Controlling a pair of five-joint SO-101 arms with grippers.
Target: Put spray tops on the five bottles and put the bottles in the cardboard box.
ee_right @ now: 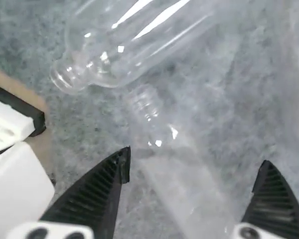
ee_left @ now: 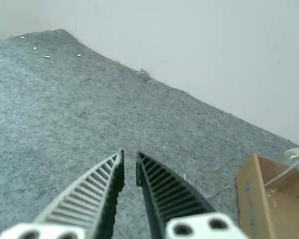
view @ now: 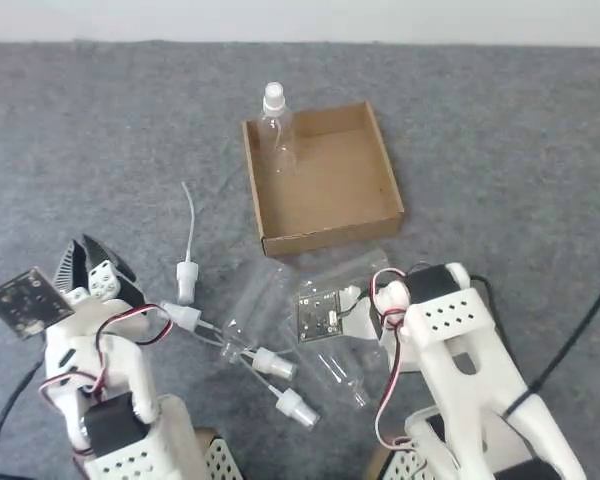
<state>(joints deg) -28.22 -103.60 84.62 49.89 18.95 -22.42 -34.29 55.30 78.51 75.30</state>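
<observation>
**Grey felt-covered worktop** [view: 500,130]: carries all the items and meets a pale wall at the far edge.

**Shallow brown cardboard box** [view: 330,185]: open-topped, set at mid-worktop beyond both arms. The left wrist view shows one of its corners and a side wall from low down.

**Clear plastic bottle with a white spray top** [view: 277,128]: stands upright in the box's far left corner.

**Uncapped clear plastic bottles** [view: 252,300]: several lie on their sides between the box and the arms. The right wrist view resolves what the high view blurs: the threaded neck of one bottle [ee_right: 145,107] and the open mouth of another [ee_right: 65,79].

**White spray tops** [view: 186,275]: four lie loose near the lying bottles, one trailing a long thin tube.

**Left pincer** [ee_left: 130,157]: raised over bare felt, jaws drawn to a narrow slit and holding nothing.

**Right pincer** [ee_right: 195,164]: jaws spread wide, the threaded-neck bottle lying between them.
</observation>
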